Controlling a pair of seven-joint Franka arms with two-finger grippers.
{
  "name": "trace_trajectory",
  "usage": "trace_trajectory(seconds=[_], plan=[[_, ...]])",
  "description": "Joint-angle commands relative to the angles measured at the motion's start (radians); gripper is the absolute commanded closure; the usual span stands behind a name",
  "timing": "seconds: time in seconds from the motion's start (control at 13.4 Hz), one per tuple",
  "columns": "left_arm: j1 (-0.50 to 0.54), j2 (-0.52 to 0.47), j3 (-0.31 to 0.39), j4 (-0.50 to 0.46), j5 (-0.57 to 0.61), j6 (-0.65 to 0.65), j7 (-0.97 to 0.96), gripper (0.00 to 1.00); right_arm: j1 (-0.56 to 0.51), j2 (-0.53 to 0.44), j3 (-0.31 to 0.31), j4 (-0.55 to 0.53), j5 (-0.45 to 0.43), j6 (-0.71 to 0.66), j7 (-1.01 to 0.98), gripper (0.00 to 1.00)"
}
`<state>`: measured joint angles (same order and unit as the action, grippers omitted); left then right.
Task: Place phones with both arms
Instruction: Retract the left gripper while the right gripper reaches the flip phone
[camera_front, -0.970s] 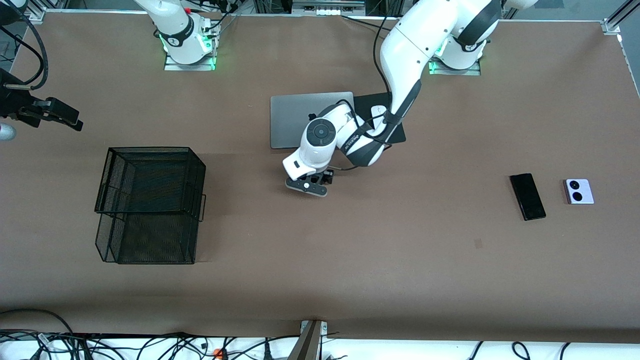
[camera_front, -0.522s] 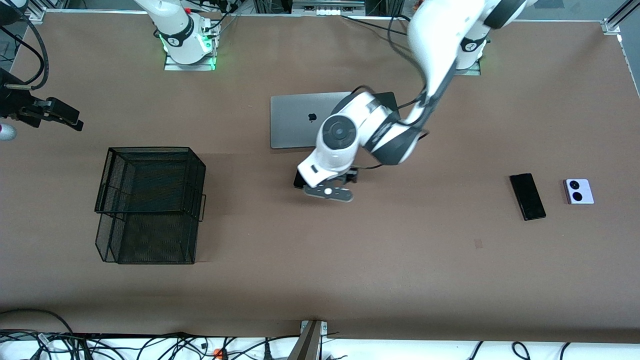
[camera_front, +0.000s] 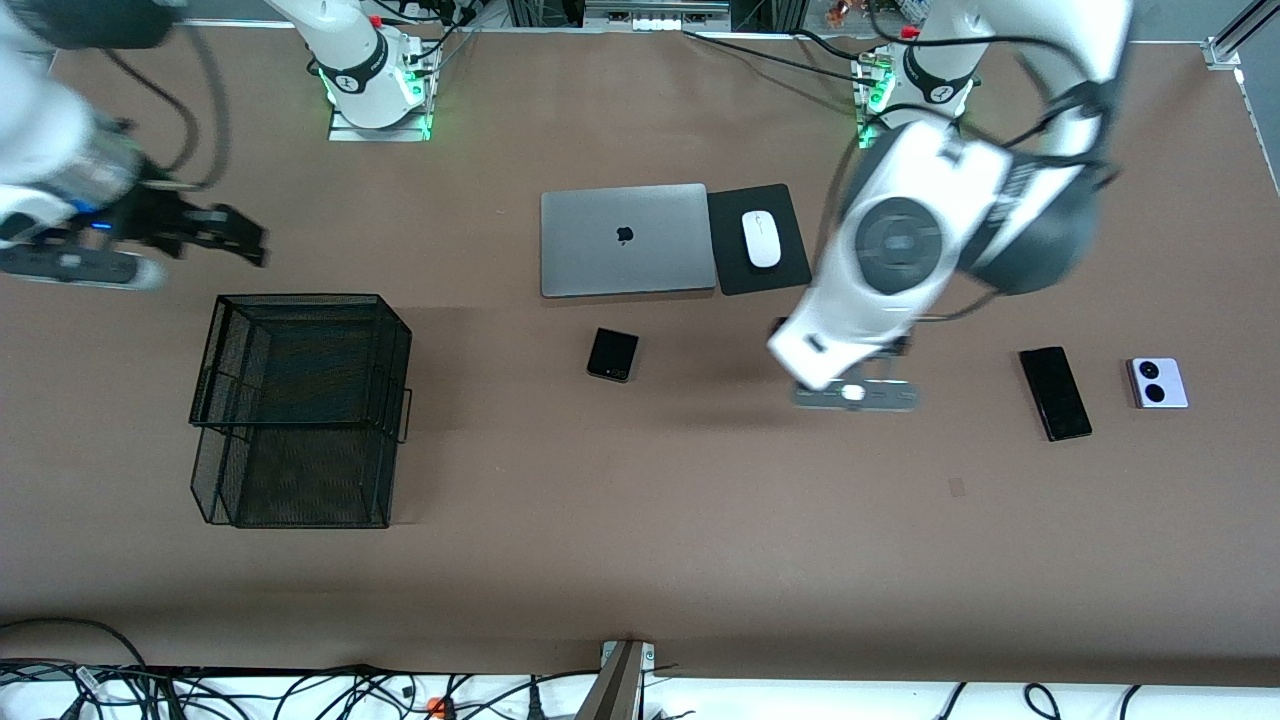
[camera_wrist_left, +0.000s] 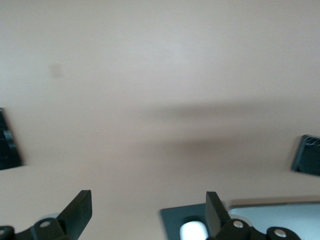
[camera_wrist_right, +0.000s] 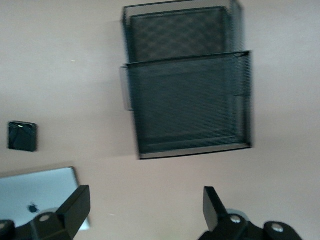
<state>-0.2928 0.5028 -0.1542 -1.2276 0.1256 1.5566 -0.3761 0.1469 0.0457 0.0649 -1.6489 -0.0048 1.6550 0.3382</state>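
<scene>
A small squarish black phone (camera_front: 611, 355) lies flat on the table, nearer the front camera than the laptop; it also shows in the right wrist view (camera_wrist_right: 22, 136). Toward the left arm's end lie a long slim black phone (camera_front: 1054, 393) and a white-lavender phone (camera_front: 1157, 382) with two black circles. My left gripper (camera_wrist_left: 148, 201) hangs open and empty over bare table between the small phone and the slim one; the left arm's hand (camera_front: 885, 255) hides its fingers from the front. The right gripper (camera_front: 238, 238) is open and empty over the table beside the basket.
A black wire basket (camera_front: 300, 470) stands toward the right arm's end. A shut silver laptop (camera_front: 625, 240) and a white mouse (camera_front: 761, 239) on a black pad (camera_front: 790, 272) lie mid-table near the bases. Cables run along the front edge.
The left arm has risen off the small black phone and swung toward the other two phones, leaving it on the table. The right arm has come in beside the basket.
</scene>
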Motion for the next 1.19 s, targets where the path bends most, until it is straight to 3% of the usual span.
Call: trace_trajectory(seconds=[0.0,0.3,0.45,0.52,0.6,0.67,0.82,1.12], plan=[[0.085,-0.113,-0.013,-0.039,0.017,-0.119,0.161,0.00,0.150,0.057,-0.007,0.008,0.008,0.084,0.239,0.00],[0.188,-0.310,0.042,-0.102,-0.044,-0.219,0.372,0.00,0.408,0.215,-0.008,0.044,-0.011,0.268,0.606,0.00],[0.286,-0.433,0.054,-0.256,-0.122,-0.155,0.465,0.00,0.491,0.323,-0.008,0.148,-0.029,0.276,0.715,0.00],[0.322,-0.484,0.062,-0.336,-0.126,-0.053,0.460,0.00,0.526,0.374,-0.008,0.188,-0.044,0.278,0.767,0.00],[0.349,-0.510,0.064,-0.393,-0.126,0.058,0.462,0.00,0.552,0.411,-0.008,0.213,-0.063,0.278,0.807,0.00],[0.363,-0.521,0.064,-0.420,-0.126,0.084,0.459,0.00,0.565,0.439,-0.008,0.216,-0.082,0.288,0.824,0.00],[0.359,-0.521,0.065,-0.421,-0.106,0.083,0.456,0.00,0.571,0.480,-0.008,0.198,-0.092,0.347,0.826,0.00],[0.293,-0.527,0.136,-0.428,-0.106,0.082,0.468,0.00,0.571,0.591,-0.010,0.149,-0.098,0.498,0.828,0.00]])
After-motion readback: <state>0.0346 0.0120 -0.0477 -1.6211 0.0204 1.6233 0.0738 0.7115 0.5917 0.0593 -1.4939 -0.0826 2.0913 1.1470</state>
